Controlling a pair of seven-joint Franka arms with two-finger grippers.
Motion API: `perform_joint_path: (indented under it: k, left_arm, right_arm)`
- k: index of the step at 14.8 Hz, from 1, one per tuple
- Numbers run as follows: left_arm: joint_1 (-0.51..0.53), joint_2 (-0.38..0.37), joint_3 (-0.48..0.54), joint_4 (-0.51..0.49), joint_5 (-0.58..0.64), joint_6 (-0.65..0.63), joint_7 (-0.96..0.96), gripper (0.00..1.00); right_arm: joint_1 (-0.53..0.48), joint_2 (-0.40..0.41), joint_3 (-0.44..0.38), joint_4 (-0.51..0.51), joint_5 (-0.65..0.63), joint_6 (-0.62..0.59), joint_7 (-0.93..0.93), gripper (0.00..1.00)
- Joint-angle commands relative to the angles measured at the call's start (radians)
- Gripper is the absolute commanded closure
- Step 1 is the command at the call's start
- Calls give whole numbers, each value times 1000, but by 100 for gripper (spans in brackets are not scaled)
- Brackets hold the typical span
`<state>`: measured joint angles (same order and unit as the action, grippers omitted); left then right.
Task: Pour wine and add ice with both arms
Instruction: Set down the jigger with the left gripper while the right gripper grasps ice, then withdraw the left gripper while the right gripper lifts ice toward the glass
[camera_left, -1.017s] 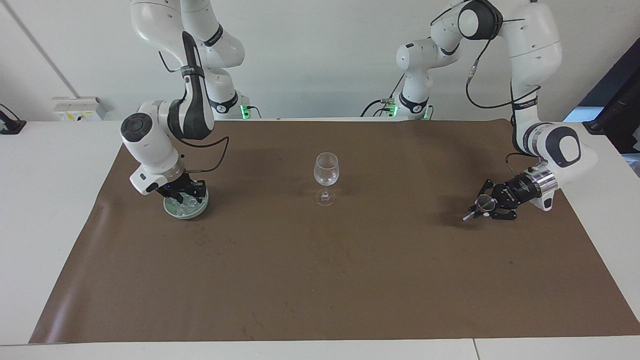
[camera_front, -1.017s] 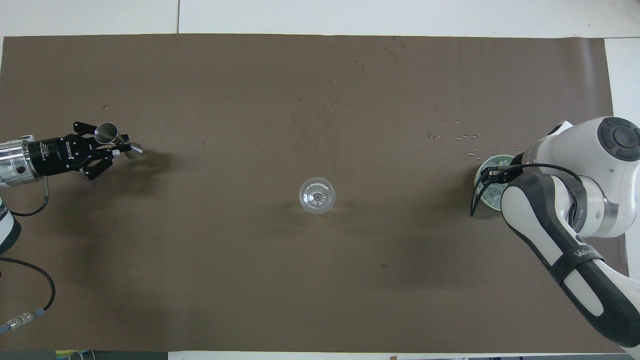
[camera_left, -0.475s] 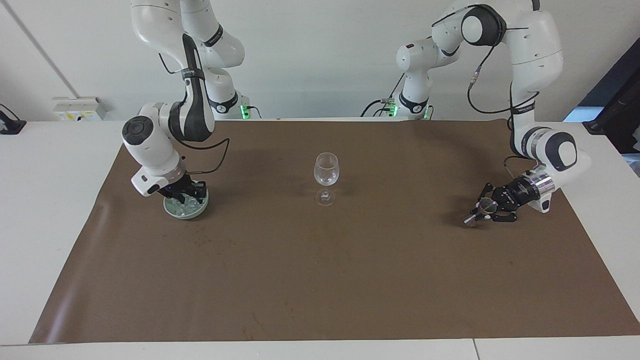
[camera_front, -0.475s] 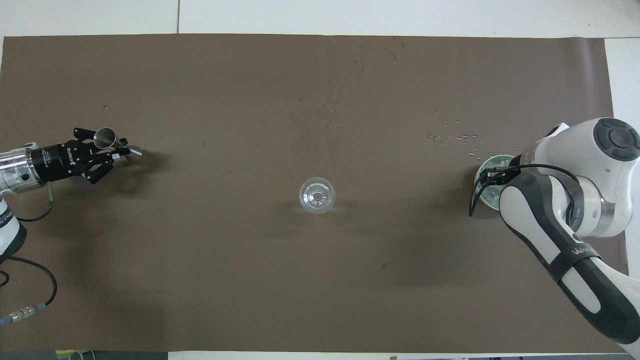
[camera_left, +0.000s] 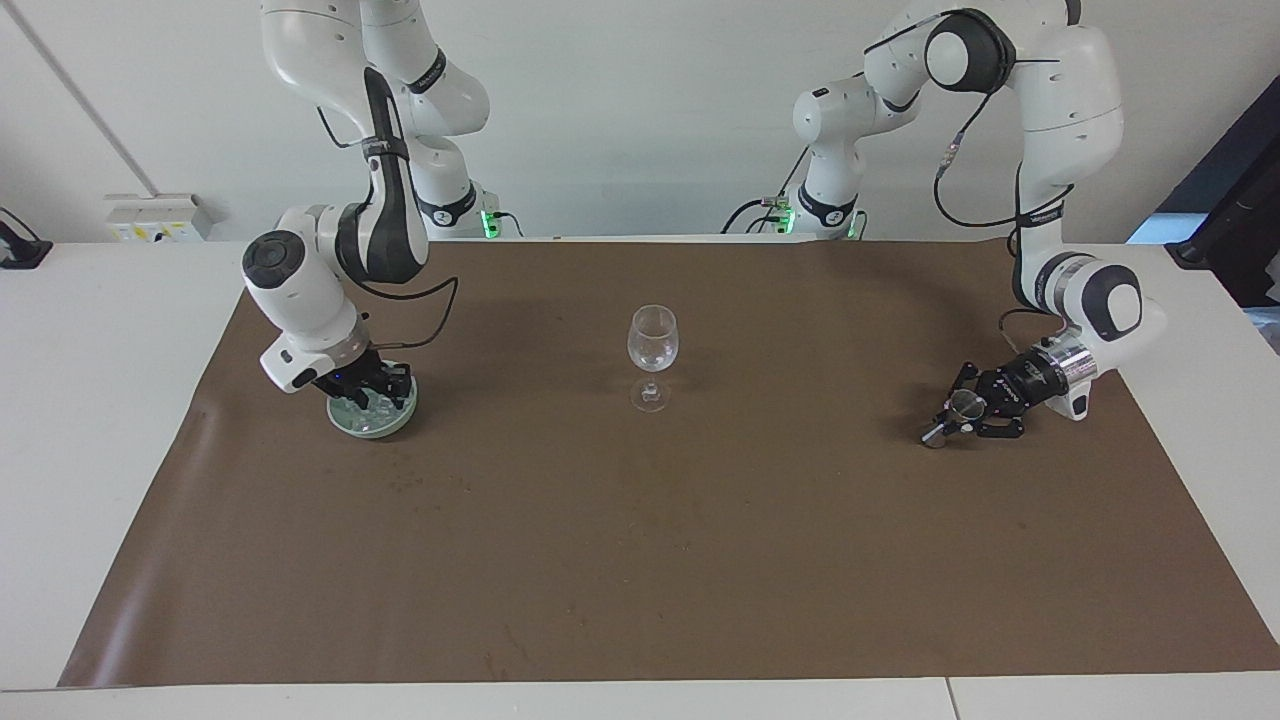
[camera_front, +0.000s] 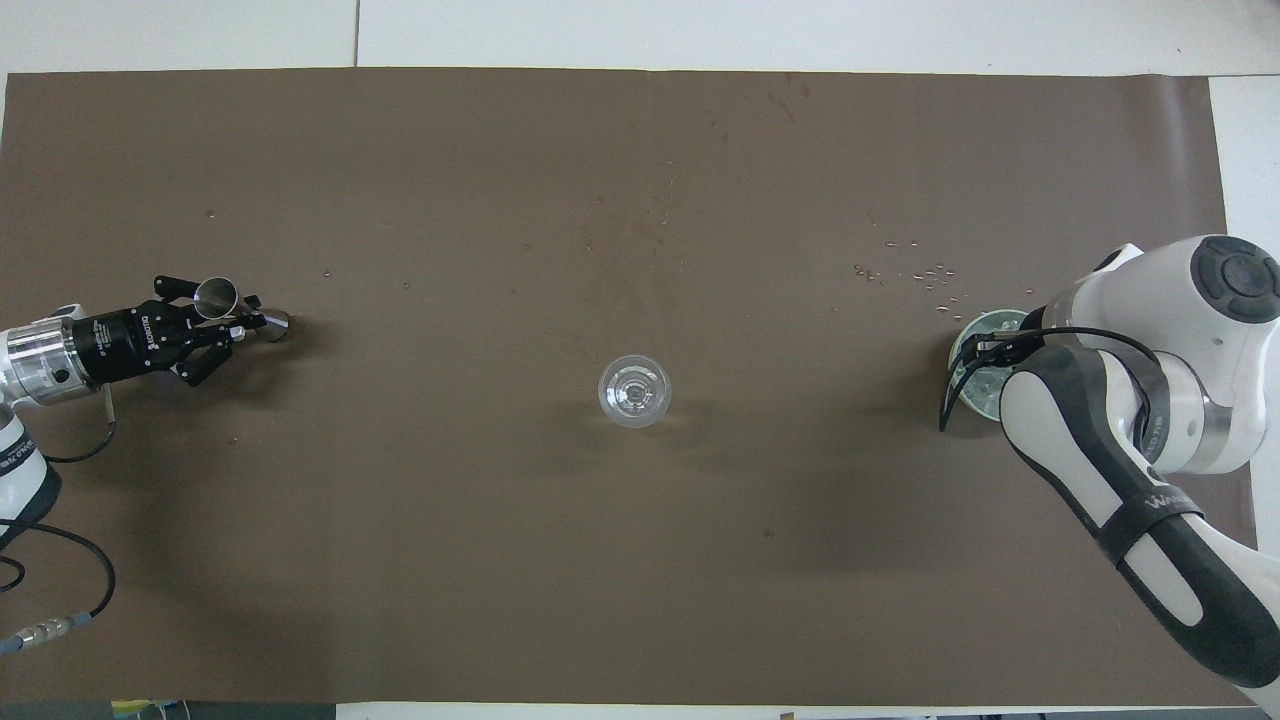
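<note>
Ice (camera_left: 372, 404) lies heaped in the green bowl (camera_left: 352, 423) at the facing view's left: small, slick, hard cubes, best pinched singly across flat faces. The right gripper (camera_left: 375, 392) dips into it, jaws probably parted, though I cannot tell. The left gripper (camera_left: 950, 420), at right, has its jaws clenched on a metal jigger (camera_left: 962, 406).

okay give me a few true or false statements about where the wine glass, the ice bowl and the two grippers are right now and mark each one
1. The wine glass stands upright on the brown mat. True.
2. The right gripper is down at the pale green bowl of ice. True.
3. The left gripper is over the wine glass. False: it is low at the left arm's end of the mat, at a small metal cup.
4. The wine glass lies inside the bowl. False: they stand well apart.
</note>
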<state>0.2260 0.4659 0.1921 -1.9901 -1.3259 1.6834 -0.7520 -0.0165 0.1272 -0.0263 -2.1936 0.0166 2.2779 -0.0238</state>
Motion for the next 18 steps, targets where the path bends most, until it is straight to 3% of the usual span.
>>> perform_joint_path:
  k: [1,7,11,14,18]
  left_arm:
    - [12,-21,-5,-24,-7,-19,31,0]
    - [15,-21,3,-4,55,-7,31,0]
    - [-16,-16,10,146,386,4,20,0]
    - [-17,-21,10,209,479,33,31,0]
    - [-59,-61,3,381,773,-5,66,0]
  right_arm:
    - [-2,3,3,-5,13,20,13,45]
    - [-2,2,3,-8,13,17,13,49]
    - [-2,2,3,-9,13,17,13,50]
    - [-2,0,3,-11,13,17,12,55]
    - [0,0,3,-12,13,17,12,73]
